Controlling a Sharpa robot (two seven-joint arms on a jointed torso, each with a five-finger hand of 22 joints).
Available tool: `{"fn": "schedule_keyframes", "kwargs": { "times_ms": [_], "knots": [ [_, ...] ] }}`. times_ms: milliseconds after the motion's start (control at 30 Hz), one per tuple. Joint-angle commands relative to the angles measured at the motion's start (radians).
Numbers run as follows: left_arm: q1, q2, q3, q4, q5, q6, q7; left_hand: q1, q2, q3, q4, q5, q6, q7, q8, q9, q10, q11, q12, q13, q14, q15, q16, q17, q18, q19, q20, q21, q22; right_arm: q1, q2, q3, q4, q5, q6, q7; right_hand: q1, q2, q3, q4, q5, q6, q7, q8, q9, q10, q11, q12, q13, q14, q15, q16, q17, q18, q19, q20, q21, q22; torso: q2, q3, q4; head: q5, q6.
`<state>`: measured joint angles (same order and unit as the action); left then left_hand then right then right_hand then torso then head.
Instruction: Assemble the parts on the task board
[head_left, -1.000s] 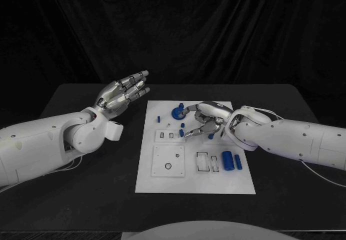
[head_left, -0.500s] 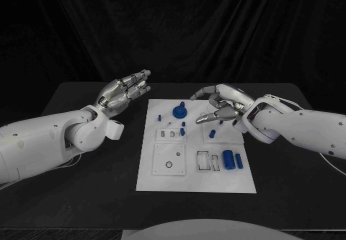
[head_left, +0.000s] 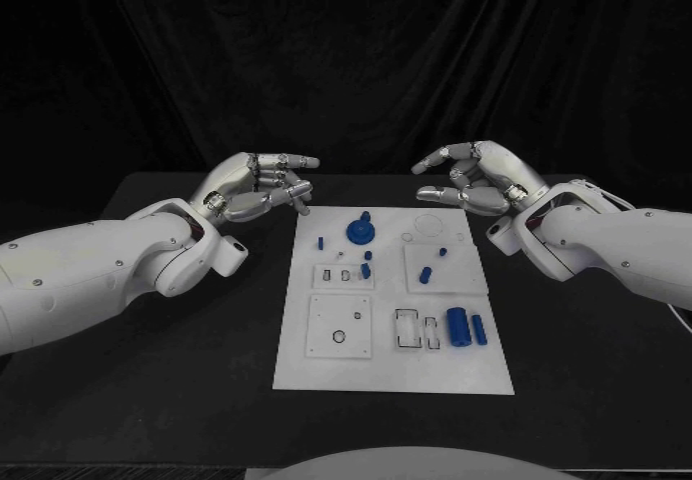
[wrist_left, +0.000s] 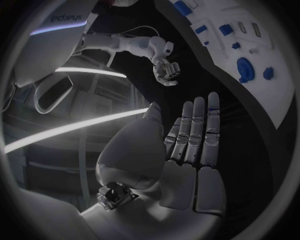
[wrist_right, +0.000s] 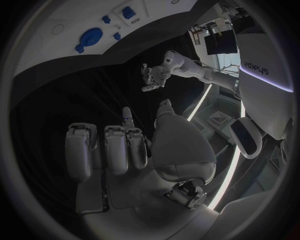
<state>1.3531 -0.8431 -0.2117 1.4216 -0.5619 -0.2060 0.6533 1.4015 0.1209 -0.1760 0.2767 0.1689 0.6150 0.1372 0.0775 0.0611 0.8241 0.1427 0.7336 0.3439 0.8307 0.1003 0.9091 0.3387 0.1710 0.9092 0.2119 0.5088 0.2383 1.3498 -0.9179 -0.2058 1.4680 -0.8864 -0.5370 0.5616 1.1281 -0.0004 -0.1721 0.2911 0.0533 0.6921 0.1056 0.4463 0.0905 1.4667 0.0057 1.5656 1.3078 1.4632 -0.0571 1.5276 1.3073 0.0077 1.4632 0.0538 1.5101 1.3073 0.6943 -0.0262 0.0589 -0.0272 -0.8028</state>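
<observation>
Left hand (head_left: 260, 186) hovers above table (head_left: 173, 330), just off task board's far left corner, fingers loosely curled, grasping nothing. Task board (head_left: 361, 370) lies between both hands, nearer robot than either. On board, round blue part (head_left: 359, 233) sits closest to left hand's fingertips; small blue pegs (head_left: 366, 270) stand further toward robot; two blue cylinders (head_left: 466, 327) lie on board's right side, below right hand. Right hand (head_left: 476, 178) hangs beyond board's far right corner, fingers bent, apart, empty.

Robot lab, black-draped backdrop (head_left: 361, 80) (studio-like), black table (head_left: 173, 400)
</observation>
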Motion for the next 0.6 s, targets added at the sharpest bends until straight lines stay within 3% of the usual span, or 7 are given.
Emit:
{"fn": "schedule_keyframes", "kwargs": {
  "times_ms": [33,67,133,200,233,400,600],
  "knots": [
    [0.023,0.012,0.001,-0.003,-0.335,-0.068,-0.131,-0.062,0.007,-0.024,0.0,-0.09,0.012,0.02,-0.005,0.0,0.061,-0.043,0.156,0.105,0.066,-0.039,0.129,0.073,0.011,0.07,-0.034,0.067,0.038,0.003,0.003,0.0,-0.008,0.039,-0.004,0.003,0.014,0.012,-0.005,-0.003,0.004,0.004,0.003,0.003,-0.002,0.104,0.007,0.005,0.263,0.082,0.008,0.004,0.181,0.009,0.071,0.008,0.005,0.242,-0.009,0.005,-0.0048,0.004,0.003],
    [0.035,0.019,0.001,-0.007,-0.397,-0.042,-0.189,-0.089,-0.023,-0.036,0.009,-0.109,0.019,0.03,-0.007,0.0,0.155,-0.058,0.307,0.258,0.173,-0.047,0.274,0.234,0.018,0.107,-0.059,0.124,0.074,0.003,0.006,0.0,-0.013,0.04,0.007,-0.005,0.018,0.015,-0.006,-0.003,0.006,0.004,0.003,0.003,-0.002,0.104,0.007,0.005,0.263,0.082,0.008,0.003,0.18,0.009,0.07,0.008,0.004,0.242,-0.014,0.0083,-0.0071,0.006,0.001],
    [0.052,0.033,0.001,-0.012,-0.489,0.014,-0.292,-0.158,-0.022,-0.034,0.008,-0.126,0.139,0.028,0.058,0.027,0.526,-0.062,0.726,0.936,0.548,-0.062,0.61,0.948,-0.028,0.188,-0.083,0.399,0.349,0.004,0.012,0.0,-0.021,0.041,0.026,-0.02,0.03,0.026,-0.009,-0.003,0.019,0.006,0.004,0.004,-0.003,0.104,0.008,0.005,0.263,0.082,0.009,0.004,0.181,0.009,0.07,0.009,0.003,0.241,-0.023,0.0148,-0.0142,0.013,-0.004],
    [0.064,0.048,0.001,-0.016,-0.554,0.069,-0.377,-0.164,-0.025,-0.035,0.016,-0.134,0.16,0.03,0.086,0.035,0.62,-0.055,0.788,1.07,0.65,-0.068,0.649,1.107,-0.061,0.237,-0.077,0.534,0.511,0.003,0.017,0.0,-0.029,0.041,0.047,-0.035,0.041,0.037,-0.014,-0.002,0.037,0.007,0.005,0.004,-0.004,0.104,0.01,0.005,0.263,0.083,0.01,0.004,0.182,0.009,0.071,0.011,0.004,0.242,-0.025,0.0166,-0.0164,0.013,-0.003],
    [0.069,0.059,0.001,-0.019,-0.58,0.096,-0.416,-0.191,-0.007,-0.038,0.003,-0.11,0.233,0.024,0.133,0.055,0.747,-0.053,0.837,1.227,0.74,-0.057,0.662,1.232,-0.094,0.375,-0.088,0.726,0.789,0.003,0.02,0.0,-0.034,0.041,0.058,-0.045,0.045,0.043,-0.017,-0.002,0.046,0.008,0.006,0.005,-0.005,0.104,0.01,0.005,0.263,0.083,0.01,0.004,0.181,0.009,0.071,0.011,0.004,0.242,-0.029,0.0194,-0.0188,0.014,-0.004],
    [0.082,0.109,0.001,-0.03,-0.641,0.191,-0.548,-0.252,0.017,-0.045,0.013,-0.116,0.36,-0.022,0.215,0.129,0.747,-0.09,0.837,1.227,0.74,-0.092,0.662,1.232,-0.159,0.618,-0.108,1.041,1.277,-0.004,0.028,0.0,-0.05,0.042,0.109,-0.084,0.052,0.07,-0.028,-0.001,0.082,0.011,0.008,0.005,-0.007,0.104,0.013,0.005,0.263,0.083,0.013,0.005,0.182,0.009,0.07,0.013,0.003,0.241,-0.043,0.0294,-0.0281,0.02,-0.011],
    [0.09,0.191,0.002,-0.055,-0.667,0.358,-0.733,-0.259,0.036,-0.03,0.012,-0.06,0.394,-0.039,0.234,0.18,0.747,-0.107,0.837,1.227,0.74,-0.107,0.662,1.232,-0.168,0.65,-0.105,1.058,1.32,-0.016,0.034,0.0,-0.061,0.036,0.155,-0.118,0.068,0.085,-0.037,-0.003,0.112,0.018,0.011,0.007,-0.008,0.104,0.016,0.005,0.263,0.083,0.016,0.006,0.184,0.01,0.069,0.015,0.002,0.241,-0.059,0.0401,-0.0367,0.032,-0.02]
  ]
}}
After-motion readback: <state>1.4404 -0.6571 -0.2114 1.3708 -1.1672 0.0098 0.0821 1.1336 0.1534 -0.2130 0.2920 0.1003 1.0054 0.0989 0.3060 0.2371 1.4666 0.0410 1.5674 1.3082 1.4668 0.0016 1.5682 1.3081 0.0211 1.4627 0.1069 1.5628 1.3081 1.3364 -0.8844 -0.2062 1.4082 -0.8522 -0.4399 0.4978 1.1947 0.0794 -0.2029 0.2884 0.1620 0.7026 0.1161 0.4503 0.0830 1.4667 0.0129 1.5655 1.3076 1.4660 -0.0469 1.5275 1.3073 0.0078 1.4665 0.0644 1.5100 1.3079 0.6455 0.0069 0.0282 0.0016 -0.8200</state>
